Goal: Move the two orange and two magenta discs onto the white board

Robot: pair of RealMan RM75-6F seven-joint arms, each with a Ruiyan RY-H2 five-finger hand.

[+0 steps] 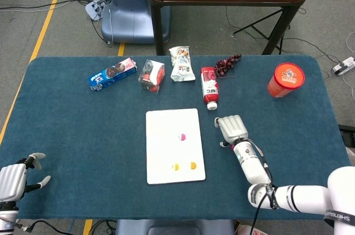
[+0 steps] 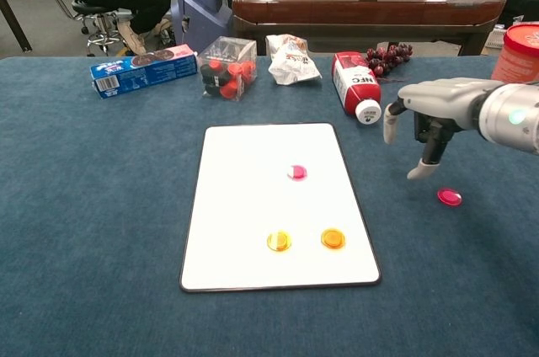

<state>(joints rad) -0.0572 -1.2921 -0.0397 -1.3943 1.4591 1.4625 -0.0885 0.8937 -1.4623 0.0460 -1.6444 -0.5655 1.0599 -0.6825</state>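
Note:
The white board (image 1: pixel 163 129) (image 2: pixel 253 172) lies at mid-table. On it are one magenta disc (image 1: pixel 182 136) (image 2: pixel 296 173) and two orange discs (image 1: pixel 175 166) (image 1: pixel 193 165) (image 2: pixel 279 242) (image 2: pixel 333 238). A second magenta disc (image 2: pixel 449 197) lies on the blue cloth to the right of the board; in the head view my right arm mostly hides it. My right hand (image 1: pixel 232 128) (image 2: pixel 425 121) hovers just up and left of that disc, fingers apart and pointing down, holding nothing. My left hand (image 1: pixel 14 179) stays at the table's near left corner, fingers spread and empty.
Along the far side stand a blue cookie box (image 2: pixel 143 71), a clear box of red items (image 2: pixel 227 66), a snack bag (image 2: pixel 290 47), a lying red-and-white bottle (image 2: pixel 355 85) close to my right hand, dark grapes (image 2: pixel 387 55) and a red cup (image 1: pixel 286 80).

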